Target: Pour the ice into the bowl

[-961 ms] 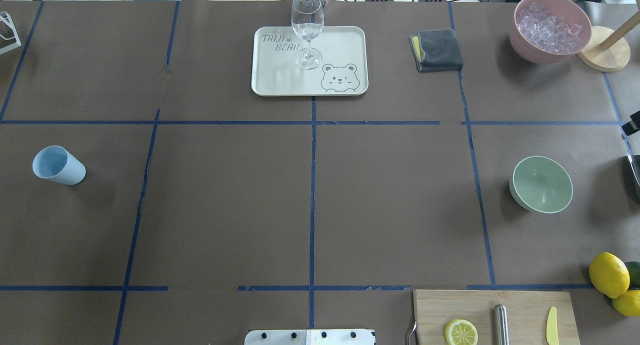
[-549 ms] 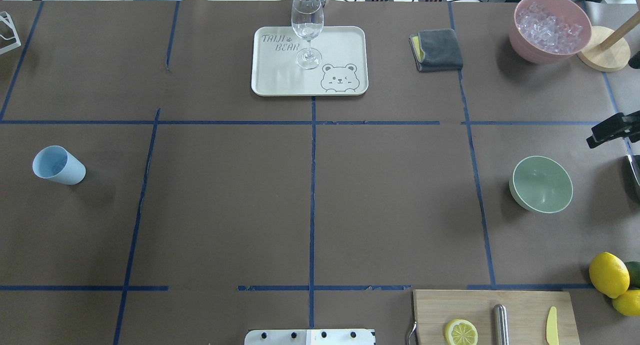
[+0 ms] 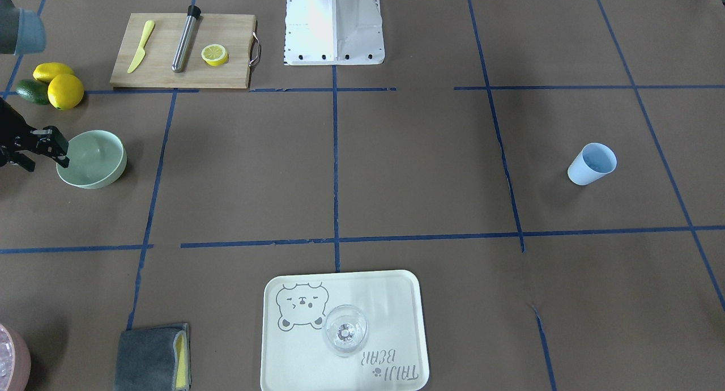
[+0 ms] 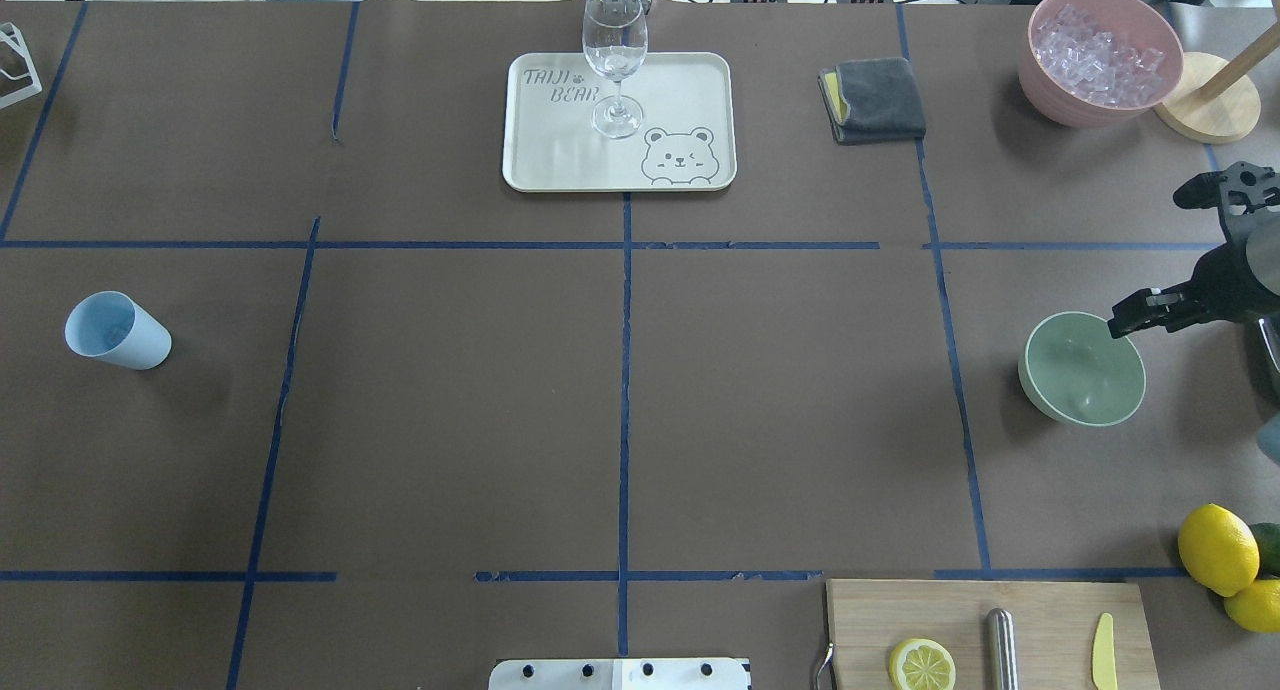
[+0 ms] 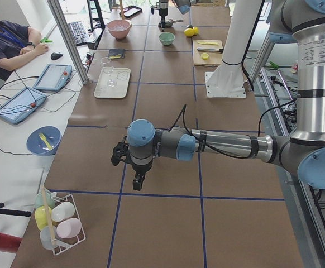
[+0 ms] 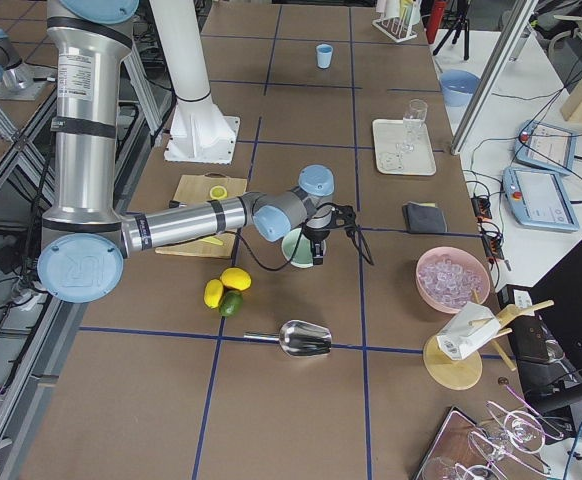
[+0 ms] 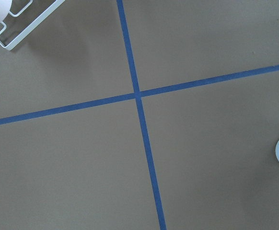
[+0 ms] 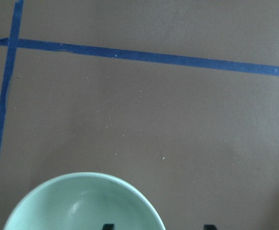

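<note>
The mint-green bowl (image 4: 1082,368) stands empty at the table's right, also in the front view (image 3: 90,158) and the right wrist view (image 8: 84,203). The ice (image 4: 1100,45) is a heap of clear cubes in the pink container (image 4: 1085,100) at the far right corner. My right gripper (image 4: 1155,315) is open and empty, hovering at the bowl's far-right rim; its fingertips (image 8: 108,226) show apart at the bottom of the wrist view. My left gripper (image 5: 137,181) shows only in the exterior left view, above the table's left end; I cannot tell whether it is open.
A light blue cup (image 4: 115,330) stands at the left. A tray (image 4: 690,80) with a wine glass (image 4: 614,55) and a grey cloth (image 4: 875,100) are at the back. A cutting board (image 4: 1040,610) and lemons (image 4: 1217,548) lie near right. A metal scoop (image 6: 301,338) lies beyond the lemons.
My right gripper has come in from the view's right edge, moving left and nearer, to the bowl's far-right rim. Nothing else has moved.
</note>
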